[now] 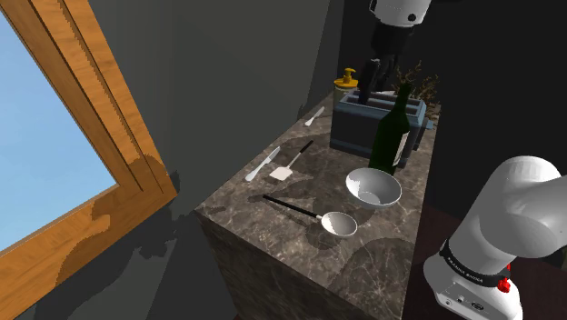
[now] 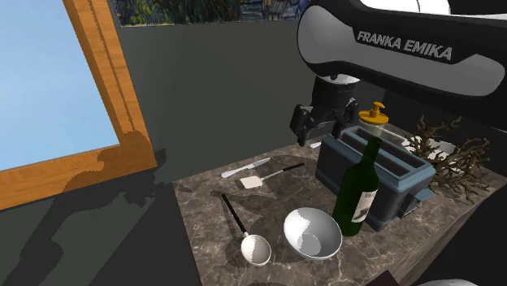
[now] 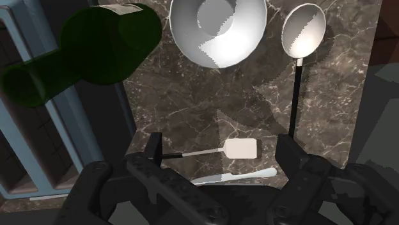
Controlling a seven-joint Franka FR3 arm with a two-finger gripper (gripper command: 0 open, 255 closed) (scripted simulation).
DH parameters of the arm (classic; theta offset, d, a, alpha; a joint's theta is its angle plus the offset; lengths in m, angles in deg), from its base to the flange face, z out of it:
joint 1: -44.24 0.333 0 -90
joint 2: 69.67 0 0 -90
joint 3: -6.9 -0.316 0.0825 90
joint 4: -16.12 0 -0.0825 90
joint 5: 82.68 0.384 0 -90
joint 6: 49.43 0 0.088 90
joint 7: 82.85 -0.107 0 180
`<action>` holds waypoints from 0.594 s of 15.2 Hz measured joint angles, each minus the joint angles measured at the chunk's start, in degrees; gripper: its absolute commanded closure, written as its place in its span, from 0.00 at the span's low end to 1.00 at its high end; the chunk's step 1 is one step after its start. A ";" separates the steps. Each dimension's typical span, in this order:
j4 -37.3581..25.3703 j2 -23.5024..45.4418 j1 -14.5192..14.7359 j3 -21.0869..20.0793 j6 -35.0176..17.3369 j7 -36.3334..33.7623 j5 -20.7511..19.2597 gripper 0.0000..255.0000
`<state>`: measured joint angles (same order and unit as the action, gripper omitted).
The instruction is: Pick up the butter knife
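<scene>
The butter knife (image 1: 263, 164) (image 2: 244, 169) is a pale, slim piece lying flat near the counter's window-side edge, next to a small spatula (image 1: 289, 164) (image 2: 264, 177). My gripper (image 1: 368, 89) (image 2: 318, 128) hangs high in the air by the toaster's far end, well above the counter and apart from the knife. In the wrist view the gripper (image 3: 220, 152) is open, with nothing between its fingers (image 3: 155, 147). The spatula (image 3: 240, 149) lies between them far below, and the knife (image 3: 246, 175) shows just past it, partly hidden by the hand.
A blue-grey toaster (image 1: 377, 123) (image 2: 374, 175), a dark green bottle (image 1: 392, 135) (image 2: 360, 191), a white bowl (image 1: 373, 188) (image 2: 312, 233) and a long-handled ladle (image 1: 313, 215) (image 2: 246, 231) share the marble counter (image 1: 273, 227). A yellow-topped dispenser (image 1: 347, 84) and dry twigs (image 2: 447, 146) stand behind the toaster.
</scene>
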<state>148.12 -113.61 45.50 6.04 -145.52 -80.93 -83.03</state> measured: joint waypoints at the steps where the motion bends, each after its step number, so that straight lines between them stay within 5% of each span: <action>1: 0.00 0.00 0.00 0.00 0.00 0.00 0.00 0.00; 9: -0.29 10.63 -2.77 -7.07 -8.29 -19.13 5.65 0.00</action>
<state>147.83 -102.98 42.73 -1.04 -153.81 -100.06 -77.38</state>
